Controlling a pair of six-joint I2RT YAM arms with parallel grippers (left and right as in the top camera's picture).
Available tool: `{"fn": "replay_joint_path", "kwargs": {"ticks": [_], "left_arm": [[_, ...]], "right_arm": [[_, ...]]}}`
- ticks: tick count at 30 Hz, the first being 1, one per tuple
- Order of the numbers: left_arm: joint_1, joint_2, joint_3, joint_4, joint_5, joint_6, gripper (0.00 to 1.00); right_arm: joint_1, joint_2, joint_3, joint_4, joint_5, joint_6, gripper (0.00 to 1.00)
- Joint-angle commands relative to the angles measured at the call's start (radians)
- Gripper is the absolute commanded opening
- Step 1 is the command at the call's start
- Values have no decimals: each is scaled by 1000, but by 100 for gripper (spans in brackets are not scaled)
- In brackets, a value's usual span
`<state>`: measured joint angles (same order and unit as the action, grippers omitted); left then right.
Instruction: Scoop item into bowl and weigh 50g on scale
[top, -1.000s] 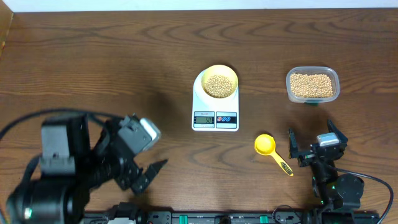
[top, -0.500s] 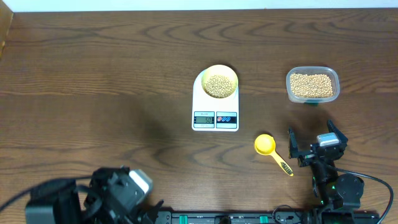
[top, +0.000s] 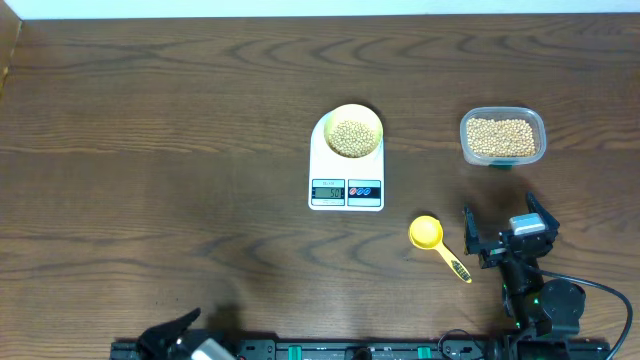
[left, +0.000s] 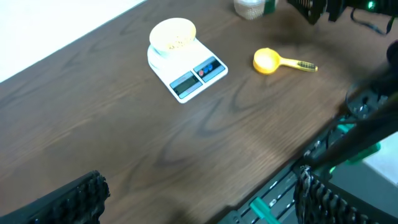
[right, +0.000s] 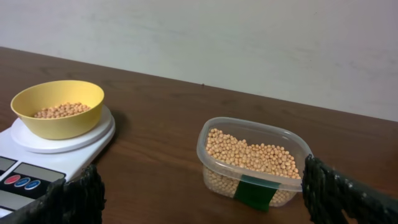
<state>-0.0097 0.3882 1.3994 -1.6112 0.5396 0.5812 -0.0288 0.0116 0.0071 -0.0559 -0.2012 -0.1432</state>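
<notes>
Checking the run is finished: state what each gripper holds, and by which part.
Nothing held: left gripper and right gripper are open and empty; the yellow scoop lies free.

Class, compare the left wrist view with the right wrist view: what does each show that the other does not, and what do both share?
Only the left wrist view shows the yellow scoop lying on the table. Both wrist views show the green label on the clear tub of beans. Both show the pale-yellow bowl, holding beans, standing on the white scale.
</notes>
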Motion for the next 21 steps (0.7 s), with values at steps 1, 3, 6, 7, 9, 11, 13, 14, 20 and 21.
{"fn": "replay_joint_path", "kwargs": {"ticks": [1, 3, 6, 7, 9, 11, 13, 14, 20, 21], "left_arm": [[-3, -53, -29, -78, -10, -86, 98], [-3, -79, -42, -78, -19, -86, 98], [-3, -115, -56, -78, -53, -86, 98], [-3, -126, -59, -78, -55, -85, 98], [-3, -145, -59, -78, -55, -85, 98], [-3, -164, -59, -78, -55, -85, 98], [-3, -180, -59, -78, -55, -85, 98], [-3, -188, -59, -78, -55, -85, 98], [-3, -230, -59, -78, -55, -85, 98], [-3, -236, -59, -78, -55, -85, 98]], "right_arm": [[3, -7, -1, -6, 8, -11, 99], [3, -7, -1, -6, 8, -11, 99], [3, -7, -1, -6, 8, -11, 99], [3, -7, -1, -6, 8, -11, 99], [3, -7, -1, -6, 8, -11, 99], [3, -7, -1, -6, 8, -11, 99], [3, -7, -1, -6, 8, -11, 99], [3, -7, -1, -6, 8, -11, 99], [3, -7, -1, -6, 8, -11, 99], [3, -7, -1, -6, 8, -11, 99]]}}
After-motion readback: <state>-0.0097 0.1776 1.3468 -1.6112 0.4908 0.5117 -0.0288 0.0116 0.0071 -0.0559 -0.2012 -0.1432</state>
